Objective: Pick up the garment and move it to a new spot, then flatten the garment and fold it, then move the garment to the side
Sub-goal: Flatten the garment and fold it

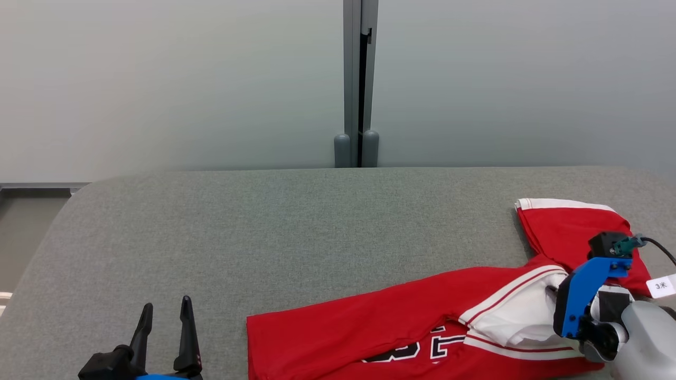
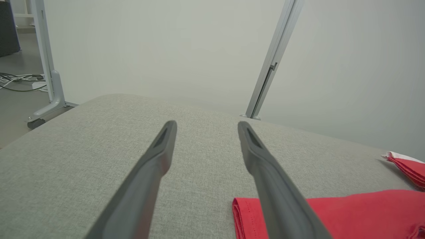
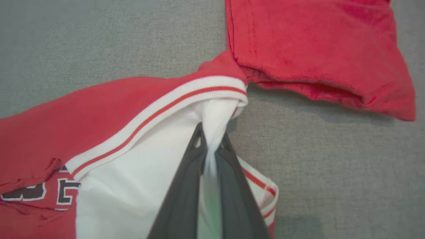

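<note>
The red garment [image 1: 369, 327] lay along the bench's near edge, toward its right near corner, with a separate [image 1: 570, 227] folded red garment toward the right edge. At the neck opening the white inner cloth [image 3: 139, 179] was turned out. The right hand [image 3: 212, 137] was clenched on a pinch of that cloth just under the striped collar band [image 3: 172, 104], the cloth drawn into a ridge between the closed fingers. The left hand [image 1: 166, 303] stood released, fingers spread with nothing between them, over bare bench [image 1: 264, 221] toward the near left corner, apart from the garment's hem.

The step in hand looked like the folding. Done well, the lift would be slow and straight up so the thin pinch did not slip. The carry would bring the collar end over toward the hem, the long body staying on the bench.

Whether the pinch caught one layer or both could not be told. The garment's near part and its black lettering [image 1: 401, 352] were cut off by the head view's lower edge, and there the wrist housing hid the right fingertips.
</note>
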### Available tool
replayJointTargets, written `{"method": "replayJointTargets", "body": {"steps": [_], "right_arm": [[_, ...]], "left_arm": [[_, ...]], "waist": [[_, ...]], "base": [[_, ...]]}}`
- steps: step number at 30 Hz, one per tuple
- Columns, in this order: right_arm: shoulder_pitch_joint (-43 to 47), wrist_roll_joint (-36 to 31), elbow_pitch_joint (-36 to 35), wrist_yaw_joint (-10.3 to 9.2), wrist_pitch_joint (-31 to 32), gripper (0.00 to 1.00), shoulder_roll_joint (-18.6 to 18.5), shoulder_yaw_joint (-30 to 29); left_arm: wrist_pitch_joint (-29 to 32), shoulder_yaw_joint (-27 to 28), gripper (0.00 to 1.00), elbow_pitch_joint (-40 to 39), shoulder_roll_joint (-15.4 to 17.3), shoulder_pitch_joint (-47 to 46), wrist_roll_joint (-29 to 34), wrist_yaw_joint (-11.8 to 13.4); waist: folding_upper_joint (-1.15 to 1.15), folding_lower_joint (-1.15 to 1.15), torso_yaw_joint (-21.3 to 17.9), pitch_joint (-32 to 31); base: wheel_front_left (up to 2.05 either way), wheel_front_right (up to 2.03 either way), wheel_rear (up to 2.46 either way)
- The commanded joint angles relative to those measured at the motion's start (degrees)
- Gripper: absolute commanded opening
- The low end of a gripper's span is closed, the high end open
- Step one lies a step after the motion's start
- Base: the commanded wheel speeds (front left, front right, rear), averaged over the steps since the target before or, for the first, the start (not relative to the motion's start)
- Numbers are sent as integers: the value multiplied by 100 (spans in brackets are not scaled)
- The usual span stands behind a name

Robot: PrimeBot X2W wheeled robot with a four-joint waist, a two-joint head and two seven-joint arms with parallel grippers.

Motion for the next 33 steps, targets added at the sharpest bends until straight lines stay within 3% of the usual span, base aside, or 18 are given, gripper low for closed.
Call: {"method": "replayJointTargets", "body": {"steps": [1,4,11,18,22,28,33], "right_arm": [[198,134,-193,-1,-54,0,-38,-30],[445,392,-831,-1,-94,0,-93,-59],[1306,996,-2877,0,239,0,168,7],[1782,1207,-4102,1,535,0,794,129],[1819,1264,-4090,1,432,0,1218,243],[1584,1388,-3475,1,81,0,1475,596],[1359,2188,-2988,1,-354,0,1502,1071]], "left_arm": [[-25,12,100,19,-13,43,28,-22],[-25,17,100,50,-32,50,41,-43],[-25,33,100,110,23,31,55,-92],[-23,-46,100,190,19,-112,72,-112],[-21,-90,100,251,18,-176,83,-125],[2,-197,100,341,25,-284,99,-148],[16,-256,100,399,46,-368,94,-177]], "waist": [[-1,0,-7,-17],[-1,0,10,-43],[-1,0,196,-87],[-1,0,587,-52],[-1,0,871,-15],[-1,0,1295,57],[-1,0,1564,120]], "base": [[0,0,0],[0,0,0],[0,0,0],[0,0,0],[0,0,0],[0,0,0],[0,0,0]]}}
